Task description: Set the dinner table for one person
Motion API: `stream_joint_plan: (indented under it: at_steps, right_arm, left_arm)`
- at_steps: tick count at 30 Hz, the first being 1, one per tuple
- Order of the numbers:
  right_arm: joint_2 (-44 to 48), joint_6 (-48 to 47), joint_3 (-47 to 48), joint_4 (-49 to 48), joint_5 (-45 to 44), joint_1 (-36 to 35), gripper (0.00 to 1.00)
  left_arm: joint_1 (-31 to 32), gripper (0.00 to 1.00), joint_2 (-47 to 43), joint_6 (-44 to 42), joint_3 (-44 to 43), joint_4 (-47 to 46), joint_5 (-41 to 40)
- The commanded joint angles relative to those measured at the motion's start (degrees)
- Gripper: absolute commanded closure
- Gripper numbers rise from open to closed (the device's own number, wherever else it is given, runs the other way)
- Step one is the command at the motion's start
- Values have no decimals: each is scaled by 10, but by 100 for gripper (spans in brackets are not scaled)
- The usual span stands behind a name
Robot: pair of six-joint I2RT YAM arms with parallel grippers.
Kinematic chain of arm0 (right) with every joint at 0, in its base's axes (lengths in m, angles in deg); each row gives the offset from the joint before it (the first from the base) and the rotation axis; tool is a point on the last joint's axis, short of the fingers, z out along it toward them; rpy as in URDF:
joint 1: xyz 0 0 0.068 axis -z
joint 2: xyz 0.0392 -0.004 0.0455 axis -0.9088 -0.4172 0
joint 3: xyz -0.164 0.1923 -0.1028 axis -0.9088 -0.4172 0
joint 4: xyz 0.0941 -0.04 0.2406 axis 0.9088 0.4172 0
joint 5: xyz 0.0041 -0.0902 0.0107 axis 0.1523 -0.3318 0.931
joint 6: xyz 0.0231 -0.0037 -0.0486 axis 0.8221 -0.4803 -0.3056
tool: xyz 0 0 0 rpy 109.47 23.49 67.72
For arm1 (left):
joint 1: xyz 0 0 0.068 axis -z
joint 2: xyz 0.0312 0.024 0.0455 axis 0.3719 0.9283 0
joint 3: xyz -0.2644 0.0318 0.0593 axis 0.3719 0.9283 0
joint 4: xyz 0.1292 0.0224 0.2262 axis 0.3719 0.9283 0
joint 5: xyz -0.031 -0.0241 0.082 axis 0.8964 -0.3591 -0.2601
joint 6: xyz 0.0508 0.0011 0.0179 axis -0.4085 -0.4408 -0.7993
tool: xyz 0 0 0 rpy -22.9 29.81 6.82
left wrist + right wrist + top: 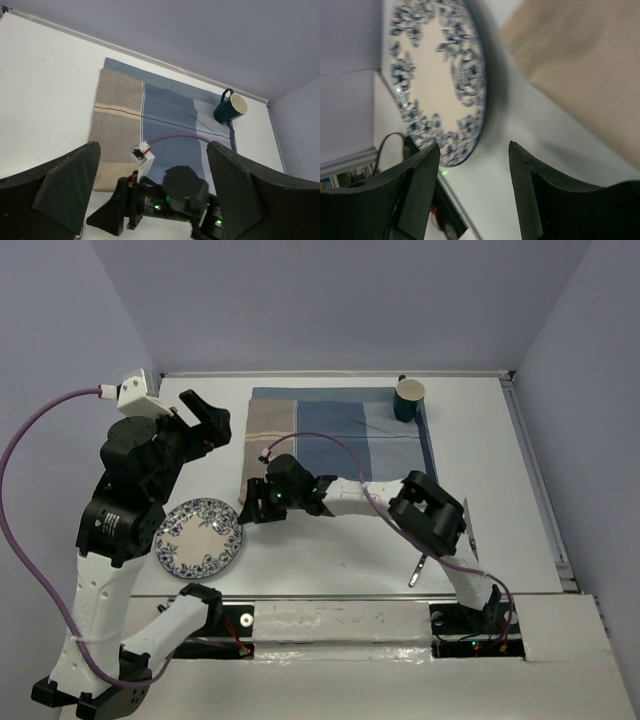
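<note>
The white dinner table (520, 500) carries a blue-and-tan cloth mat (340, 435) at the back. A blue-patterned plate (200, 537) lies on the table left of the mat's near corner. My right gripper (250, 502) is open and empty, low over the table between the plate and the mat. In the right wrist view (475, 190) the plate's rim (435, 75) lies just ahead of the left finger. My left gripper (205, 418) is open and empty, raised above the table's left side. From its wrist view (155, 190) it looks down on the right arm's wrist (165, 200).
A dark green mug (408, 399) stands at the mat's far right corner and also shows in the left wrist view (230, 107). A metal utensil (418, 572) lies near the front edge, partly under the right arm. Metal rails edge the table.
</note>
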Motion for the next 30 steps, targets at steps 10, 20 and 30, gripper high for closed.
stream_joint_plan:
  at_steps: [10, 20, 30]
  right_arm:
    - [-160, 119, 104, -66, 20, -60, 62]
    - [-21, 92, 93, -67, -42, -49, 100]
    - [248, 81, -94, -64, -68, 163, 100]
  left_arm:
    - [3, 1, -71, 13, 103, -4, 39]
    - [26, 1, -65, -45, -11, 53, -83]
    - [41, 1, -44, -50, -24, 9, -65]
